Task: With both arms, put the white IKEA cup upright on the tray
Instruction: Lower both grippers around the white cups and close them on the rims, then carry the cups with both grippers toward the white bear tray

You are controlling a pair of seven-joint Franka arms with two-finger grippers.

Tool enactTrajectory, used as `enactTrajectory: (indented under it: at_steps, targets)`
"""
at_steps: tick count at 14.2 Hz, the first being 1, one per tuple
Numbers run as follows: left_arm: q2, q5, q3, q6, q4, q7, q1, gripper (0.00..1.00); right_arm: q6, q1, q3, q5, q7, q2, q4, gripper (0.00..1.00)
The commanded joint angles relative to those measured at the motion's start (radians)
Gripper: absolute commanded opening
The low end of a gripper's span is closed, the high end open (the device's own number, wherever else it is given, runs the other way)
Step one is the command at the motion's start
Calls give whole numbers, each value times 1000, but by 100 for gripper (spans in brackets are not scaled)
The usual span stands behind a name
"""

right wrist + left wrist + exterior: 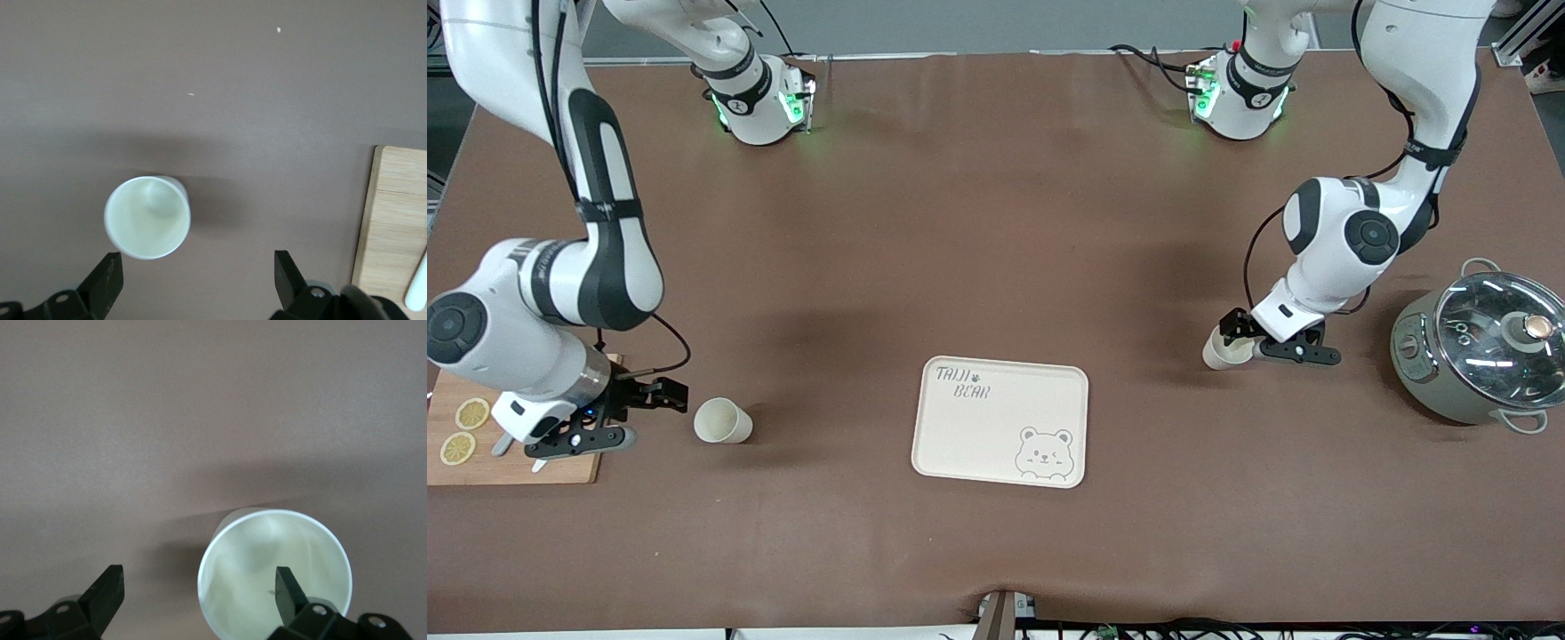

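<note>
The white cup at the left arm's end of the table stands upright on the mat, and a second cup stands near the cutting board; I see the tray between them bare, so both placements remain. My left gripper hangs spread wide, one finger over the cup's mouth; my right gripper hovers open beside the second.

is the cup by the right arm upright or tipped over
Upright. The cup stands on the table with its round open mouth facing up, and nothing shows inside it. The open right tool is near it, not touching.
</note>
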Motion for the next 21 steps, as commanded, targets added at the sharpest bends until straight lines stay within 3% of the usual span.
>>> enactTrajectory:
  at_steps: [1,2,12,17,21]
  targets:
    - [30,-12,-4,5,39,-5,4,68,42,-14,10,-7,-6,54,10,100]
    - [27,-5,-1,-1,33,-10,7,1,54,-10,10,-5,-6,74,8,100]
    - [24,-5,-6,-18,69,-78,-11,0,105,4,17,12,8,120,-7,100]
    - [41,1,-3,-291,269,-324,-143,0,120,9,24,27,8,137,-9,100]
    - [88,35,-4,-320,369,-560,-232,0,140,13,38,27,8,156,-9,100]
